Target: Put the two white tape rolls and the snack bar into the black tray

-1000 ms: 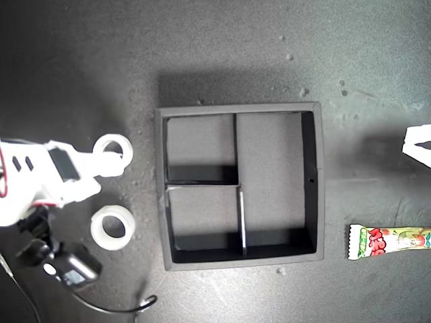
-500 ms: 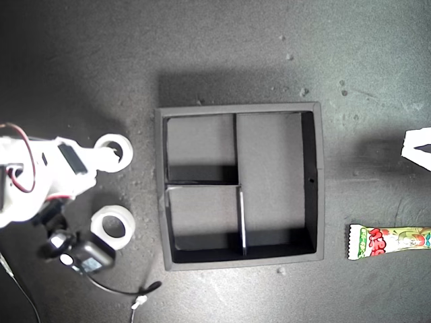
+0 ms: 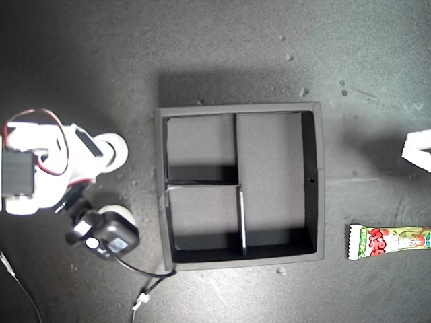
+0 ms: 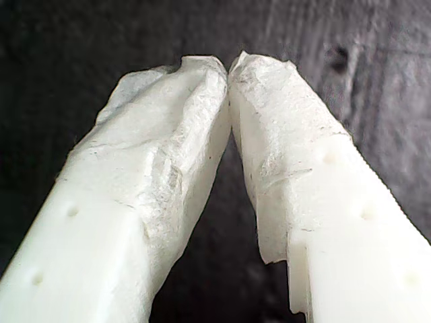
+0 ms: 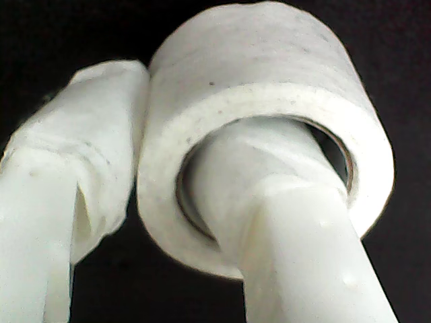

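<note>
Look at the tape roll [image 5: 262, 128] in the second wrist view: it is a thick white ring with a rough, matte outer face and a wide round hole, and my second gripper [image 5: 172, 168] is clamped on its wall, one finger [image 5: 283, 222] threaded through the hole and the other pressed against the outside. In the exterior view that roll [image 3: 114, 149] shows at the view's left, just beside the black tray [image 3: 310, 182], mostly covered by the white arm. The second tape roll [image 3: 124, 217] lies a little below it in that view, near the tray's lower corner, half hidden under a dark camera module whose cable trails toward the tray. The tray's three compartments hold nothing. The snack bar [image 3: 390, 242], glossy white and green with red lettering and a serrated end, lies well apart at the exterior view's right edge. My first gripper [image 4: 229, 67] hangs over bare dark tabletop with its padded tips pressed together on nothing.
</note>
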